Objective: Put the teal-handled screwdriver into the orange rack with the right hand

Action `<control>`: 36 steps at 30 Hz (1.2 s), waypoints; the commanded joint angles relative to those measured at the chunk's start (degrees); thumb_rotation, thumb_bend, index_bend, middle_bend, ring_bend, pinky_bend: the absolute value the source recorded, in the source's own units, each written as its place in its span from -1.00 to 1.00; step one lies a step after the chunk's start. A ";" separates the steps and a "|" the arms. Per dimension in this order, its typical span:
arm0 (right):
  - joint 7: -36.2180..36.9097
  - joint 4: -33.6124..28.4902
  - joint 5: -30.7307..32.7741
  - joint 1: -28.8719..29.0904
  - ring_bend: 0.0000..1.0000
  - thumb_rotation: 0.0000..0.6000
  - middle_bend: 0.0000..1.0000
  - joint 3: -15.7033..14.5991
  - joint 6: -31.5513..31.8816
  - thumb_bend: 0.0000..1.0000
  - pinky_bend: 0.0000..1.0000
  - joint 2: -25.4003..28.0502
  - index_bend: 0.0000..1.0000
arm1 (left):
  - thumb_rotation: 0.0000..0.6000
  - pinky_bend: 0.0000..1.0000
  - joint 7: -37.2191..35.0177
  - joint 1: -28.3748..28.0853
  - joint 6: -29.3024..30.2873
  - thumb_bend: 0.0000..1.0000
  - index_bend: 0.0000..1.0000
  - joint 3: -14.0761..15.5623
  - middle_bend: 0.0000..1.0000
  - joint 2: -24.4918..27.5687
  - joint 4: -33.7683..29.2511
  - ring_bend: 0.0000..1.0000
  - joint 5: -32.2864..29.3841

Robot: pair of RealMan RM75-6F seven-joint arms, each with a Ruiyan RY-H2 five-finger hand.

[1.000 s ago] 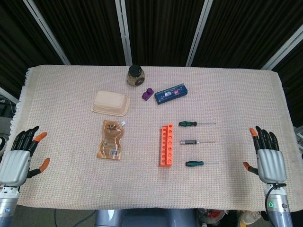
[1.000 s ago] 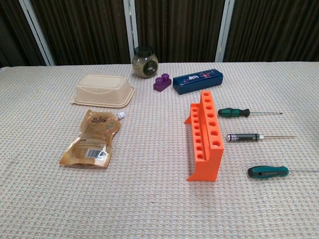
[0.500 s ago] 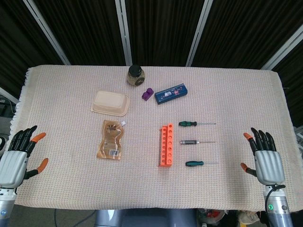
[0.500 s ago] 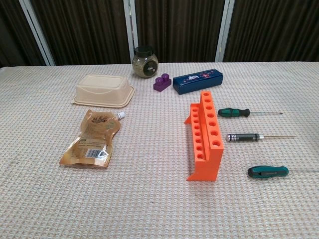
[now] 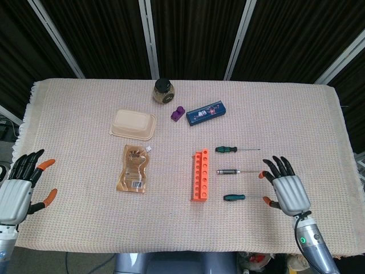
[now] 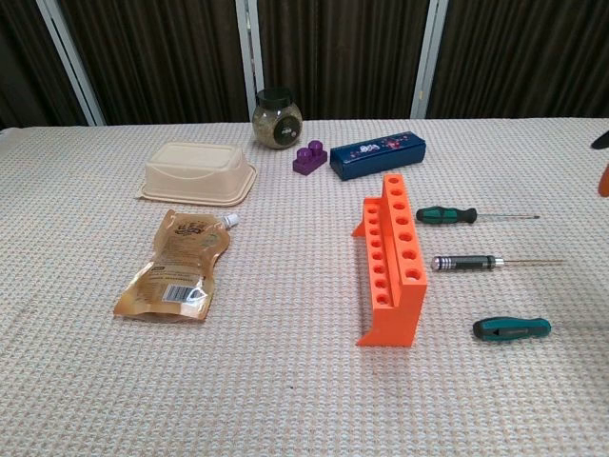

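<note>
Right hand [image 5: 288,191], open and holding nothing, fingers spread, hovers at the near right of the beige woven tablecloth [image 5: 85,228]. In the chest view only its fingertips [image 6: 603,179] poke in at the right edge. Left hand [image 5: 16,191], also spread and idle, sits off the near left corner.

Risk 1: you have 3 screwdrivers in a column and 2 look alike. The teal-handled screwdriver [image 5: 234,197] lies nearest you, at 9 o'clock from your right hand. Go past it and you grab the wrong tool: the black and silver metal-handled driver [image 5: 228,171], or the dark green-handled screwdriver [image 5: 226,149] at the far end.

Risk 2: the teal tool lies flat on the cloth, slim, handle toward the rack, thin shaft pointing at 3 o'clock. My guess: a low pinch could roll it or snag the weave.

Risk 3: the orange plastic rack [image 5: 199,174], with its two rows of holes, stands just beside the handle at 9 o'clock. It looks light; a sideways nudge may shift or tip it.

Further off, left to far: brown foil pouch [image 5: 133,168], cream lidded food tub [image 5: 133,124], purple toy block [image 5: 178,114], dark blue printed box [image 5: 207,113], round glass jar [image 5: 163,91].
</note>
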 commanded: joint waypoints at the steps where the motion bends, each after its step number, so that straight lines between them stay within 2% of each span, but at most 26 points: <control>1: -2.61 -0.38 1.75 2.24 -1.00 1.00 -0.74 0.25 -3.04 -0.79 -1.00 -2.07 -0.21 | 1.00 -1.00 -0.14 -0.19 -0.08 -0.36 -0.61 -0.28 -0.97 0.17 0.00 -1.00 -0.23; 9: -7.98 0.50 6.47 5.97 -1.00 1.00 -0.74 0.45 -8.74 -0.72 -0.99 -6.42 -0.15 | 1.00 -1.00 0.01 -1.14 -0.77 -0.36 -0.59 -1.17 -0.97 0.17 0.19 -1.00 -0.90; 20: -14.85 3.53 13.25 9.70 -1.00 1.00 -0.74 -0.11 -12.88 -0.66 -0.98 -12.61 -0.13 | 1.00 -1.00 0.07 -1.73 -1.43 -0.36 -0.58 -1.52 -0.98 0.06 0.62 -1.00 -1.78; 36: -15.10 9.01 17.71 11.02 -1.00 1.00 -0.76 -1.20 -12.90 -0.59 -0.98 -16.21 -0.08 | 1.00 -1.00 -0.28 -2.05 -1.62 -0.36 -0.56 -1.42 -0.98 0.23 0.42 -1.00 -1.96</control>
